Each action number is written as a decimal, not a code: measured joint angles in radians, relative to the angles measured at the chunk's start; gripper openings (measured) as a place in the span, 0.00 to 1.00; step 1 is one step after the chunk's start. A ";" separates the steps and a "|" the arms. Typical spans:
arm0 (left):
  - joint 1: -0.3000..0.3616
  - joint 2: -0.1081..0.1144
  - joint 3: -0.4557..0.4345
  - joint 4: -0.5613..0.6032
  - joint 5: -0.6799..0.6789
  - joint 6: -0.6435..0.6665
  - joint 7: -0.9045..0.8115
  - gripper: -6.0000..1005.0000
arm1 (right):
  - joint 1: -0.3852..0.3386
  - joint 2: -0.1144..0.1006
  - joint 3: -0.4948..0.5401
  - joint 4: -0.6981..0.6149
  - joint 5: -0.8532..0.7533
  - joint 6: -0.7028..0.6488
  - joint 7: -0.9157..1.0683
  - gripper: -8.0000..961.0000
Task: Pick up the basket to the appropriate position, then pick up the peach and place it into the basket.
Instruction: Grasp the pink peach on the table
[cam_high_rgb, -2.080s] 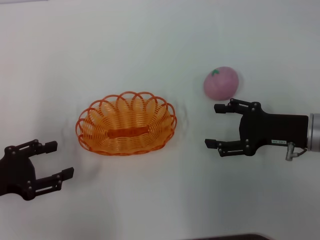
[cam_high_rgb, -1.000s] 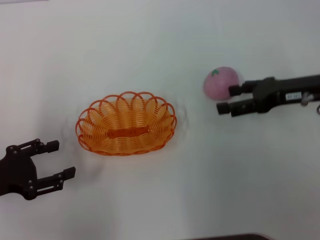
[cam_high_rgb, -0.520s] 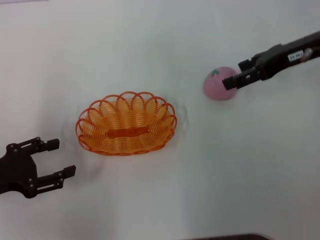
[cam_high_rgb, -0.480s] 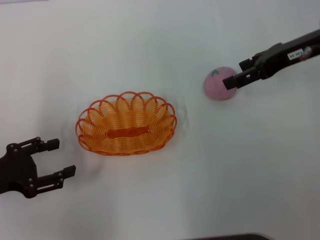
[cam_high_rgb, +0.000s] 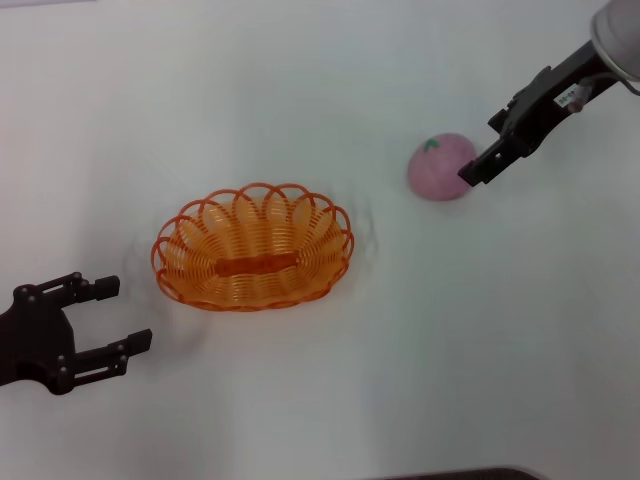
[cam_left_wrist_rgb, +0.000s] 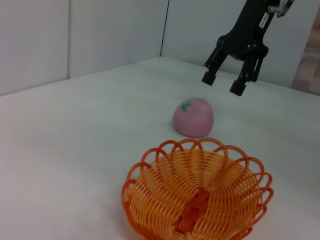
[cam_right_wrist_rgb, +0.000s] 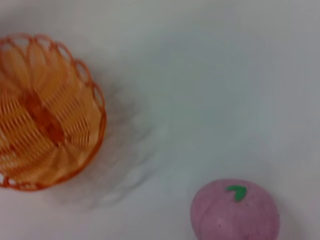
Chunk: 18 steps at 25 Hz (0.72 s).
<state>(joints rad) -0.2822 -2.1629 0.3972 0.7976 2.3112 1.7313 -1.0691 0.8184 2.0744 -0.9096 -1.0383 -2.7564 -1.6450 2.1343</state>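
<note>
The orange wire basket (cam_high_rgb: 190, 255) sits on the white table, left of centre; it also shows in the left wrist view (cam_left_wrist_rgb: 165, 200) and the right wrist view (cam_right_wrist_rgb: 75, 145). The pink peach (cam_high_rgb: 438, 168) lies to its right, apart from it, with its green leaf mark on top (cam_left_wrist_rgb: 193, 117) (cam_right_wrist_rgb: 235, 212). My right gripper (cam_high_rgb: 481, 150) is open and empty, angled down, just right of and above the peach without touching it (cam_left_wrist_rgb: 221, 84). My left gripper (cam_high_rgb: 125, 313) is open and empty, near the table's front left, short of the basket.
The white table (cam_high_rgb: 320, 80) spreads all round the basket and the peach. Grey wall panels (cam_left_wrist_rgb: 100, 35) stand behind the table in the left wrist view.
My right gripper has risen from table height beside the peach, turned edge-on and swung up to the right, now angled down at the peach. Basket, peach and left gripper have stayed put.
</note>
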 joint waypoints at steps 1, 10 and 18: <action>0.000 0.000 0.000 0.000 -0.001 0.001 0.000 0.76 | 0.007 0.003 -0.012 0.000 -0.015 0.000 -0.004 0.98; 0.001 -0.001 0.000 0.000 -0.001 0.001 0.000 0.76 | 0.022 0.012 -0.096 0.001 -0.051 0.051 -0.021 0.98; -0.002 -0.002 0.000 -0.010 0.001 -0.002 0.000 0.76 | 0.020 0.016 -0.123 0.044 -0.047 0.127 -0.025 0.98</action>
<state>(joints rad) -0.2846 -2.1645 0.3973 0.7878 2.3125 1.7290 -1.0691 0.8385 2.0904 -1.0323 -0.9941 -2.8032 -1.5178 2.1092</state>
